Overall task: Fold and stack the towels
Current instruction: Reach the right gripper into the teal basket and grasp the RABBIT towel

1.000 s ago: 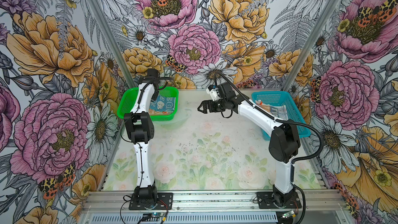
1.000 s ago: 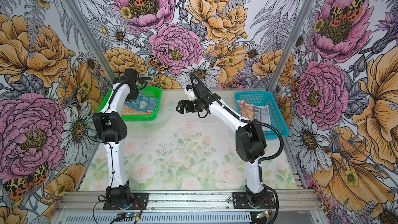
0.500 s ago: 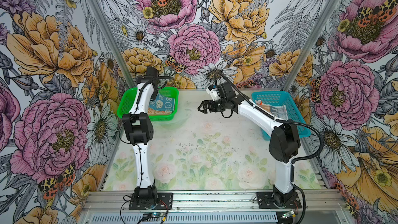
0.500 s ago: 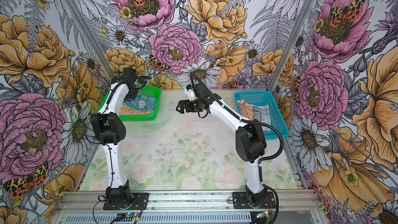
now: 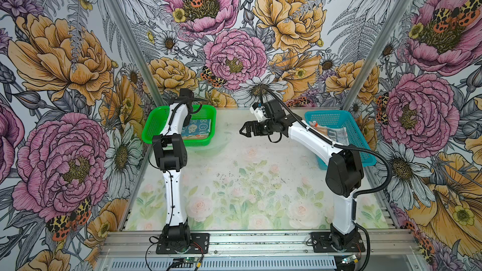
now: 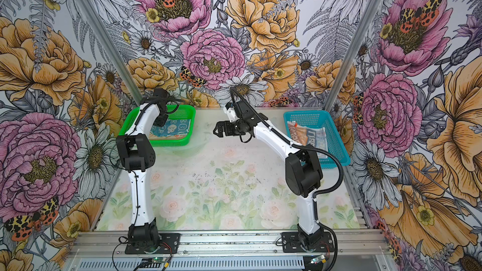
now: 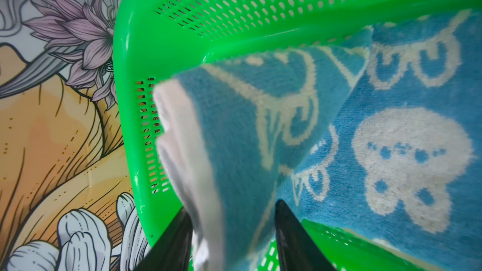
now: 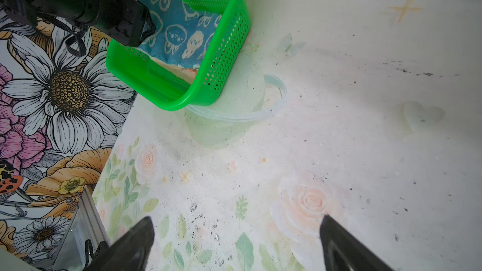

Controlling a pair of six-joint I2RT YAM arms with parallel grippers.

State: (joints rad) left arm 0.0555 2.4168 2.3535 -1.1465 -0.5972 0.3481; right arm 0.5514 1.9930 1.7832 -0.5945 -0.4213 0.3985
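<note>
Left fingers [image 7: 289, 230] parted, not pinching. A corner of the teal bunny towel [image 7: 391, 116] stands up blurred between them, which reads as letting go so it lies flat. The towel sits inside the green basket [image 7: 234, 3], on top of the orange towel [image 6: 169, 136], so the basket serves as the stacking spot. Right gripper [image 8: 237, 220] spread wide and empty, above the table [image 8: 365, 126] just beside the green basket, likely clear of the drop. Striped towel [image 5: 336, 134] unfolded in the blue basket [image 5: 328, 116], well apart from the green basket.
</note>
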